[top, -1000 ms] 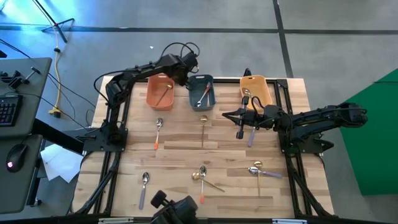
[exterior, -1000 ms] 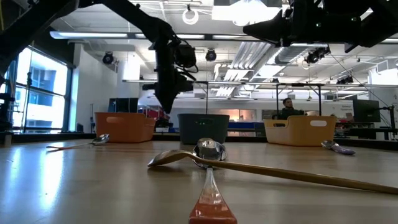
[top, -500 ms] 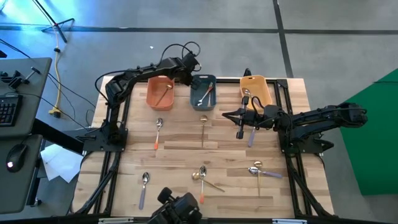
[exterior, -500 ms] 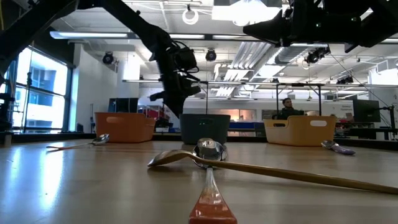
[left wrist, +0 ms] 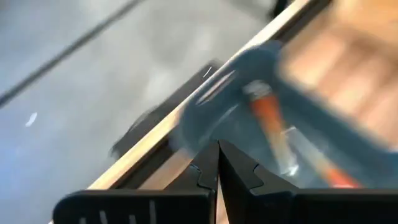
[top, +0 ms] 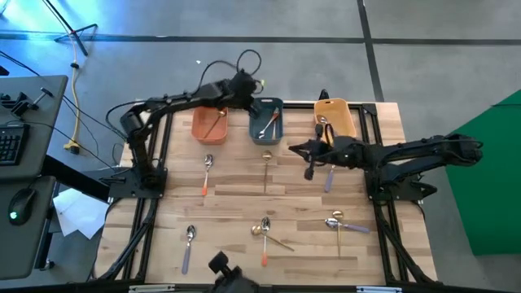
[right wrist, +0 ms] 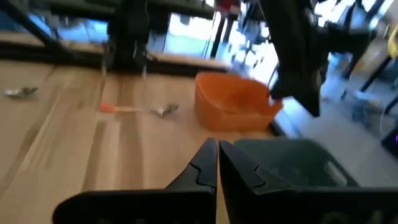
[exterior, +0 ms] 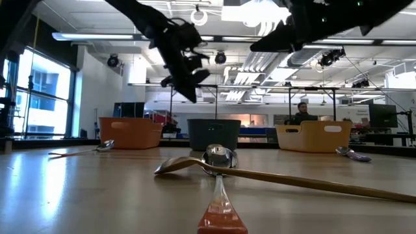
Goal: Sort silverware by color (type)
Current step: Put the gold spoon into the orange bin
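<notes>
My left gripper (top: 250, 95) (left wrist: 217, 147) hovers shut and empty above the far left corner of the slate-blue tray (top: 265, 122), where an orange-handled spoon (left wrist: 271, 118) lies. My right gripper (top: 308, 172) (right wrist: 217, 145) is also shut and empty, hanging over the table in front of the yellow tray (top: 335, 116), next to a lavender-handled spoon (top: 329, 179). A gold spoon (top: 214, 123) lies in the orange tray (top: 208, 122). On the table lie an orange-handled spoon (top: 206, 172), a gold spoon (top: 266, 169), a lavender one (top: 188, 244), a crossed gold and orange pair (top: 264, 234), and a gold and lavender pair (top: 339, 222).
The three trays stand in a row along the table's far edge (top: 293, 102). The loose spoons are spread over the middle and near half of the wooden table. A black camera mount (top: 221, 264) sits at the near edge. There is bare wood between the two spoon rows.
My left gripper has moved a little toward the table's right over the slate-blue tray, then lifted and tipped, staying shut. My right gripper has dipped slightly. No spoon has moved.
</notes>
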You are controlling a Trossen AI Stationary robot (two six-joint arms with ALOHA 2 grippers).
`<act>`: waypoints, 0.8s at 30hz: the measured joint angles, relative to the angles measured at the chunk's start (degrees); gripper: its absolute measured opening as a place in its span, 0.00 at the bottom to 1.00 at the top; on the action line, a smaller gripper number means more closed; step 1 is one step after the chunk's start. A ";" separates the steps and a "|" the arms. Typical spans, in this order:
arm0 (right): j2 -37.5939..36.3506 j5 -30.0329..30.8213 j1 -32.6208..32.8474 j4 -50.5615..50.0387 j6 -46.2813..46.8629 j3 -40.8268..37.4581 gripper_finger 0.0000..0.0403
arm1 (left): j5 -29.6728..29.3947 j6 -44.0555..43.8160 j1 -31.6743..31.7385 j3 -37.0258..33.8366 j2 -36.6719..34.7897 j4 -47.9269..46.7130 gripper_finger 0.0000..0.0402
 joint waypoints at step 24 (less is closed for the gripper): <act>18.56 9.43 25.49 -10.30 33.85 6.22 0.33 | 1.83 0.14 -20.19 -58.21 -32.97 56.84 0.00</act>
